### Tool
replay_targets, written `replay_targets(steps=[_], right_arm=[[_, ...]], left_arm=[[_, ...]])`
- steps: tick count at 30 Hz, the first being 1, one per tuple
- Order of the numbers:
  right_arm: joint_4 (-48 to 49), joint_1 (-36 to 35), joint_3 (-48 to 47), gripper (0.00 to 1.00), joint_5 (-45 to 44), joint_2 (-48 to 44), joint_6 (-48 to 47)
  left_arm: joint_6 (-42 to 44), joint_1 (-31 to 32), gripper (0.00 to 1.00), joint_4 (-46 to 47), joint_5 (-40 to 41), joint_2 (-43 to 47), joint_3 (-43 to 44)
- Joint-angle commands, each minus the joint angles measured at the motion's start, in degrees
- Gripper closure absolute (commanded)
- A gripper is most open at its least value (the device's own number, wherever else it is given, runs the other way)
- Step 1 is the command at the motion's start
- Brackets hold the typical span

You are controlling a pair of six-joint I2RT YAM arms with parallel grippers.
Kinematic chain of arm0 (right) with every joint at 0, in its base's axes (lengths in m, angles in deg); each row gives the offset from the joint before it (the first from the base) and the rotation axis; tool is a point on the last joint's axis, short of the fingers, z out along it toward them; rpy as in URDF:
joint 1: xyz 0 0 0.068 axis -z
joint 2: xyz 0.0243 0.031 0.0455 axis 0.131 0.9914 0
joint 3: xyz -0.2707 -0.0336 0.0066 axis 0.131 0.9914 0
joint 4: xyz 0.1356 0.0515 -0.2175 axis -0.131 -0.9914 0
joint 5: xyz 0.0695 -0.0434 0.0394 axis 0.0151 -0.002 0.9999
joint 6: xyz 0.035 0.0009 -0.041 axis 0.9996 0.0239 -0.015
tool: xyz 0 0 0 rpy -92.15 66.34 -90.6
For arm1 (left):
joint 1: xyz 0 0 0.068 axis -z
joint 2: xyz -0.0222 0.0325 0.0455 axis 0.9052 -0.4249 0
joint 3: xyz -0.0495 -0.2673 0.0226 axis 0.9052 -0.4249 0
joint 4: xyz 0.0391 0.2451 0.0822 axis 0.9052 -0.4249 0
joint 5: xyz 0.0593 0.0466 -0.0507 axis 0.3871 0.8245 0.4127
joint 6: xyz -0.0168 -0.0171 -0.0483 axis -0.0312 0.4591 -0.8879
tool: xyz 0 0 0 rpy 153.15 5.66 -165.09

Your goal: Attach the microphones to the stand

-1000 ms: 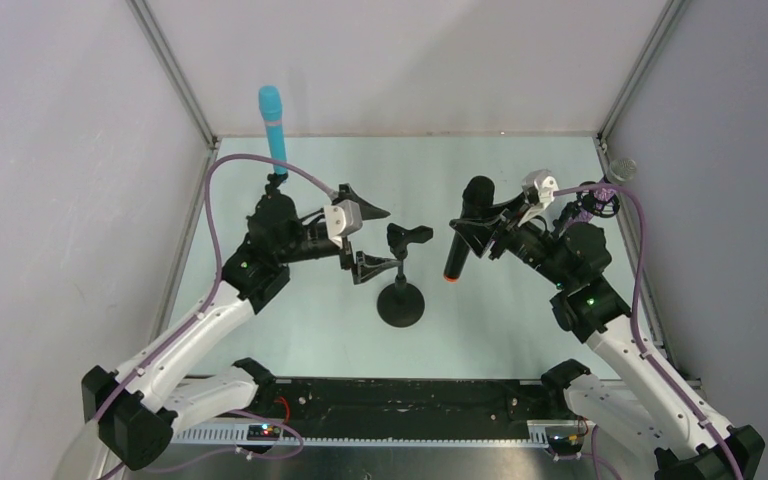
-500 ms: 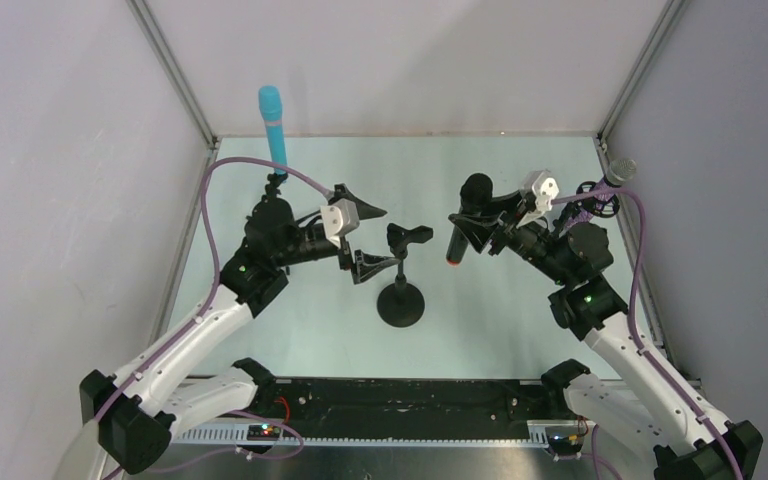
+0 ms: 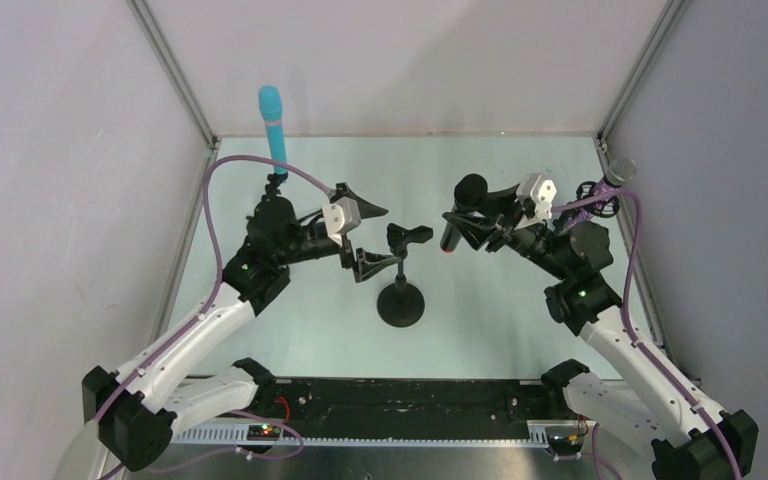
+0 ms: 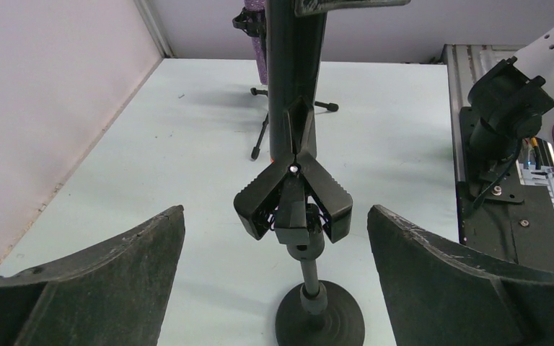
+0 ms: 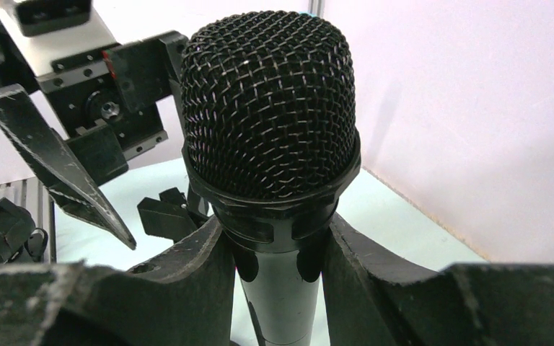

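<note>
Above the pale green table (image 3: 500, 320), the left gripper (image 3: 368, 237) stays beside the black clip-topped stand (image 3: 401, 303), jaws wide. The right gripper (image 3: 463, 224), jaws clamped on the black mesh-headed microphone with an orange end (image 3: 471, 190), has brought that end nearer the clip than a second ago.

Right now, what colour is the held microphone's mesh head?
Black; the black mesh-headed stick microphone shows best in the right wrist view.

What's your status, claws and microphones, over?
Left claw open, facing centre stand. Right claw shut on black microphone, head up, just short of the empty clip. Cyan microphone, purple microphone already mounted. Nothing between.
</note>
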Motion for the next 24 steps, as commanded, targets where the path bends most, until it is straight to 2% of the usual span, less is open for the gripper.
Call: replay_targets(steps=[1, 7, 19, 24], right_arm=[[8.0, 0.2, -1.6, 1.0, 2.1, -0.3, 2.0], [9.7, 0.2, -1.6, 1.0, 1.9, -0.2, 5.4], [9.1, 0.2, -1.6, 1.0, 3.1, -0.1, 6.5], [9.2, 0.2, -1.6, 1.0, 3.2, 0.0, 6.6]], left_arm=[[-1.3, 0.6, 0.0, 2.9, -1.6, -0.8, 1.6], [-0.8, 1.5, 0.01, 3.6, -0.9, -1.7, 2.2], [0.2, 1.5, 0.01, 4.1, -1.9, -4.8, 4.4], [0.1, 1.6, 0.06, 4.1, -2.3, -5.3, 4.7]])
